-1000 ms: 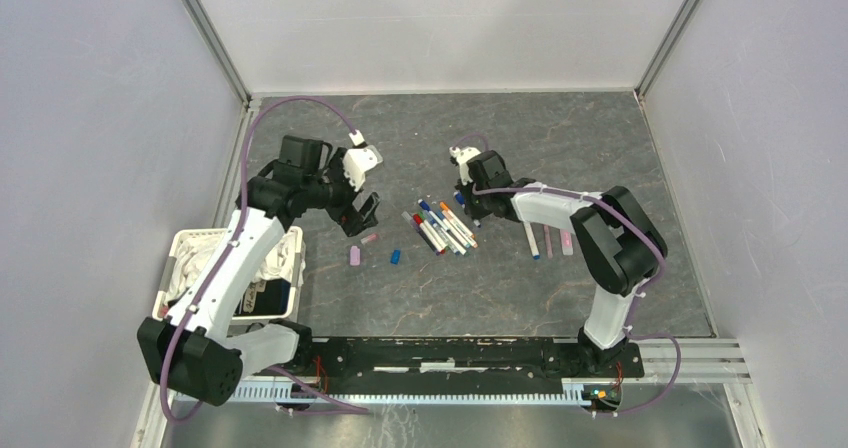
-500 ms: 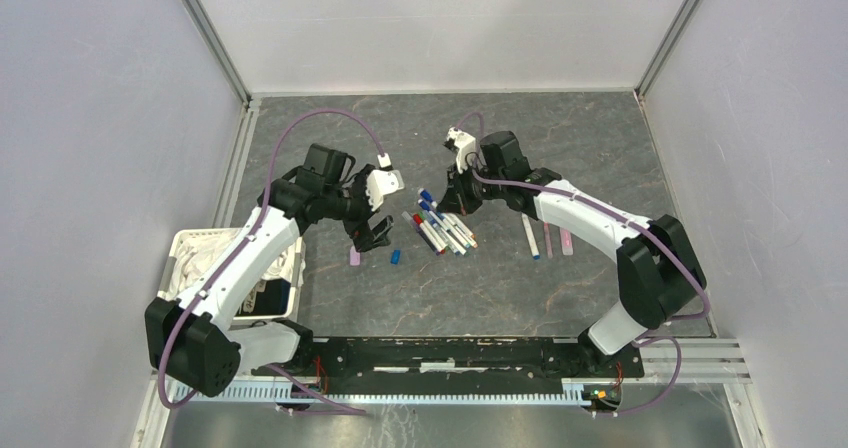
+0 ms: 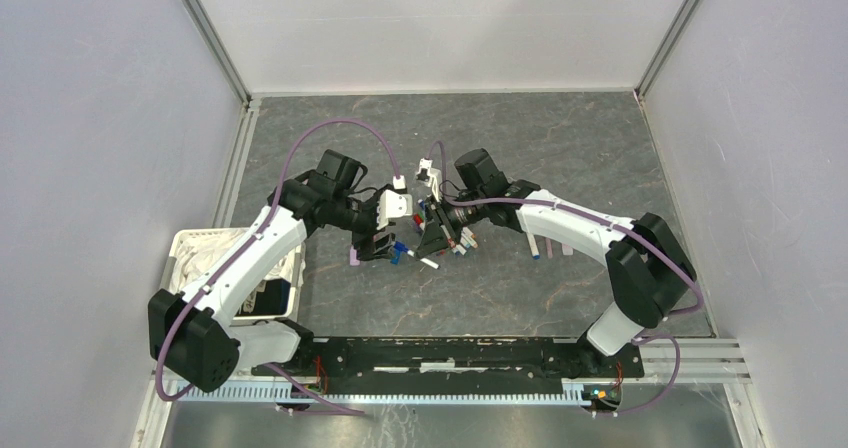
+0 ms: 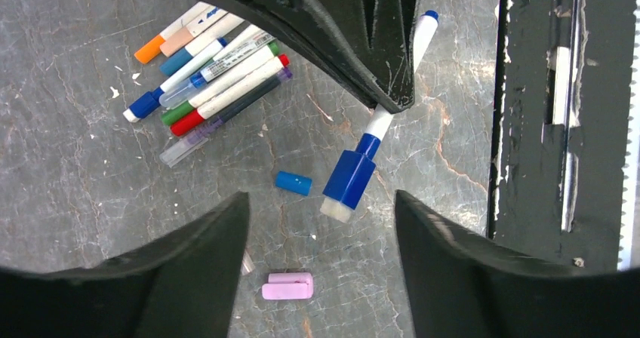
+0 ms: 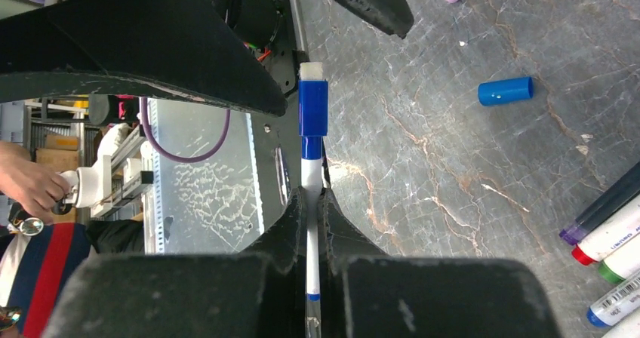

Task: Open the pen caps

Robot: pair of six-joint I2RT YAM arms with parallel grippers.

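Right end effector (image 5: 309, 202) clamps 1 pen (image 4: 380, 121) over desk (image 3: 560, 298) centre; left end effector (image 4: 320, 202) gapes wide astride its blue cap (image 4: 349, 176). Light, slick, prob. snug: pinch cap sides, pull straight.

No wording can be read anywhere. Several of the pens (image 4: 226, 78) heaped at ten o'clock in the left wrist view carry dark print along their white barrels, but it is too small and blurred to make out. Print on barrels at four o'clock in the right wrist view is equally illegible.
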